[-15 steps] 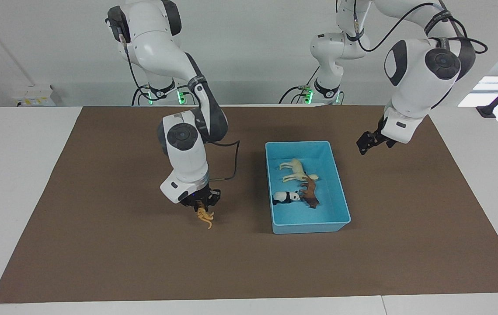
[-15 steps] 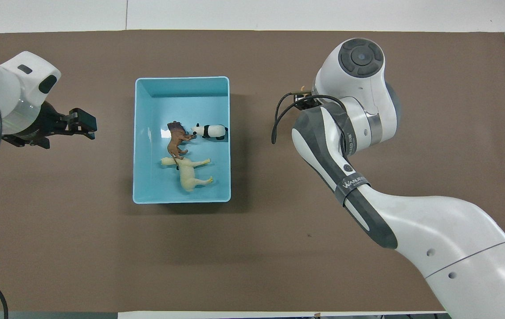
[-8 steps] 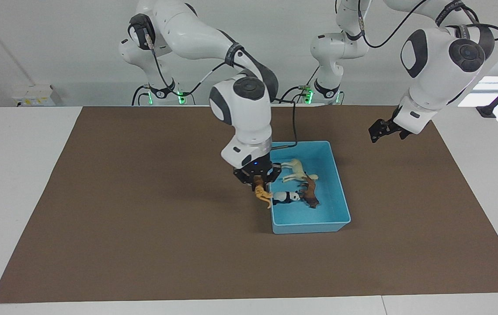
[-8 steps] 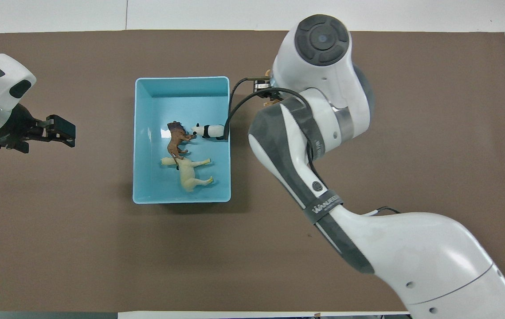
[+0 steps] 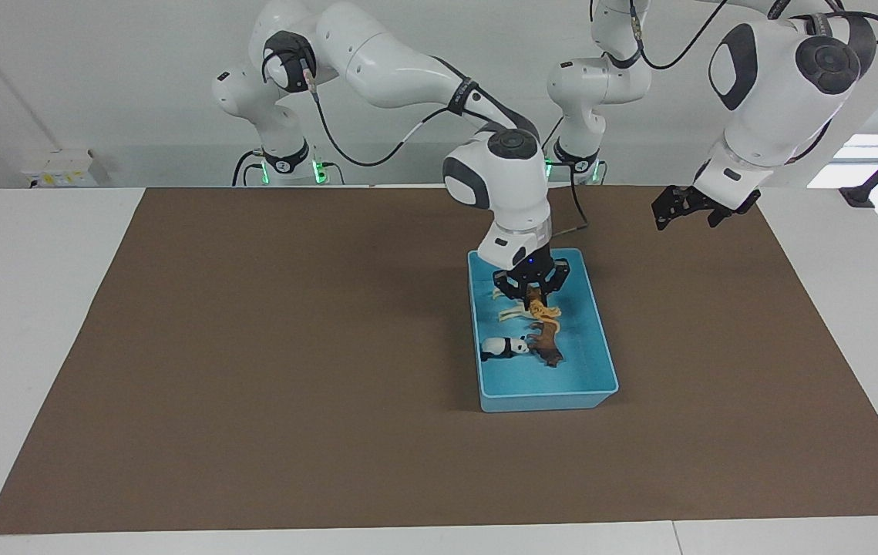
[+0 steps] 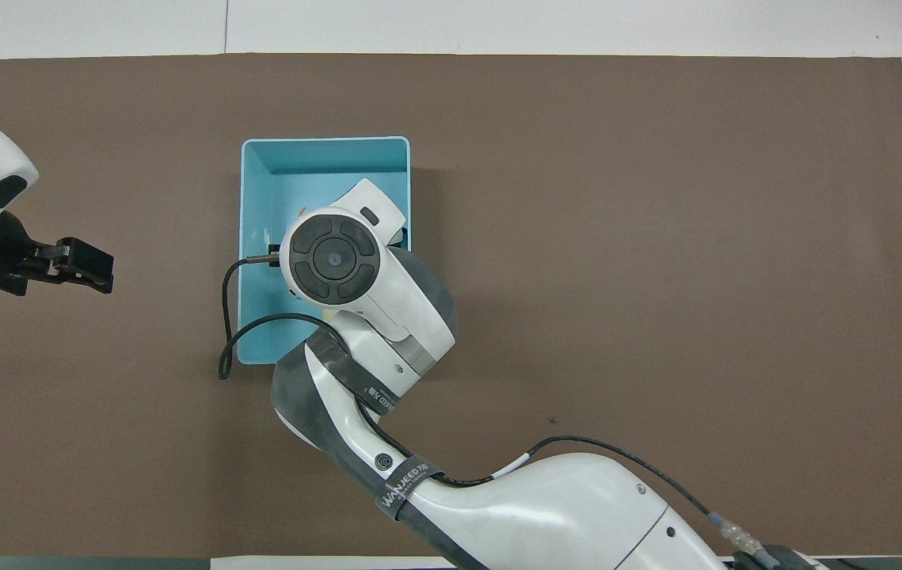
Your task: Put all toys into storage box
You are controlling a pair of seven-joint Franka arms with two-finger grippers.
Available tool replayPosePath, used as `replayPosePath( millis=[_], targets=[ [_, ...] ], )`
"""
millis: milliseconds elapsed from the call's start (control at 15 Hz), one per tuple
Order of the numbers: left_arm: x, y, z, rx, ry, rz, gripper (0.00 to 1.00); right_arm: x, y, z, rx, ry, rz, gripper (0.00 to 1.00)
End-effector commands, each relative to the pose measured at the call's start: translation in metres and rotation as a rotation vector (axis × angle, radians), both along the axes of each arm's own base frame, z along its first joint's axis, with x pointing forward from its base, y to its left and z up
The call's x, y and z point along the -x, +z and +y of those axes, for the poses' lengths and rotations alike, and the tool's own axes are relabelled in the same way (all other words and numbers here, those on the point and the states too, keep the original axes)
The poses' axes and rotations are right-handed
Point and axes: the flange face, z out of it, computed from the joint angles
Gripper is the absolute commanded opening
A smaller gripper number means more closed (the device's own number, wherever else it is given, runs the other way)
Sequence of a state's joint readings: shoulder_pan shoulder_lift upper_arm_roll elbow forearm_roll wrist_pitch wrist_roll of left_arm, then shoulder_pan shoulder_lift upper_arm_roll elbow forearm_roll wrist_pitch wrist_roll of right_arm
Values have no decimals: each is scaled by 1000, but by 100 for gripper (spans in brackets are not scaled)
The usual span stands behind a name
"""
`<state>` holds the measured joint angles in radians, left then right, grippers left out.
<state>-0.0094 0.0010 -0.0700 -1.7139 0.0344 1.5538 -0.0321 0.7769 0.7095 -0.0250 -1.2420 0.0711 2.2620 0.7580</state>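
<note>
The light blue storage box (image 5: 547, 401) lies on the brown mat; in the overhead view its rim (image 6: 324, 142) shows, but my right arm hides the toys. My right gripper (image 5: 531, 297) hangs low over the box, toward the end nearer to the robots. The orange tiger (image 5: 543, 310) is right beneath it, over the cream horse (image 5: 510, 315); I cannot tell whether it is still gripped. The panda (image 5: 502, 348) and the brown lion (image 5: 549, 344) lie in the box farther from the robots. My left gripper (image 5: 683, 210) (image 6: 90, 265) waits open and empty in the air.
The brown mat (image 5: 253, 385) covers most of the white table (image 5: 22, 308). My left gripper hovers over the mat beside the box, toward the left arm's end of the table. A cable (image 6: 229, 348) from my right wrist loops over the box's rim.
My right gripper has carried the tiger off the mat, over the box's rim, and over the horse. My left gripper has drawn back a little, away from the box.
</note>
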Motion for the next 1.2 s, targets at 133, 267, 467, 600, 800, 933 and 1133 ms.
replayPosePath(
  millis=[133,267,467,600,800,933,1133],
  targets=[
    [1,7,-7,33,-19,-22,100,-7,9,-22,7,-164,62,100],
    [3,5,-8,45,-17,-15,100,-33,49,-59,-15,-217,8,100],
    [4,5,-10,44,-19,-13,100,-91,88,-170,7,-245,-28,100],
    [5,5,-13,43,-21,-12,100,-116,102,-244,77,-140,-25,100],
    [3,11,-10,43,-13,-30,100,-138,117,-360,175,56,4,100],
    [5,13,-7,42,-7,-30,100,-143,127,-429,206,117,14,100],
    [5,14,-4,43,-3,-35,100,-137,145,-492,218,126,35,100]
  ],
)
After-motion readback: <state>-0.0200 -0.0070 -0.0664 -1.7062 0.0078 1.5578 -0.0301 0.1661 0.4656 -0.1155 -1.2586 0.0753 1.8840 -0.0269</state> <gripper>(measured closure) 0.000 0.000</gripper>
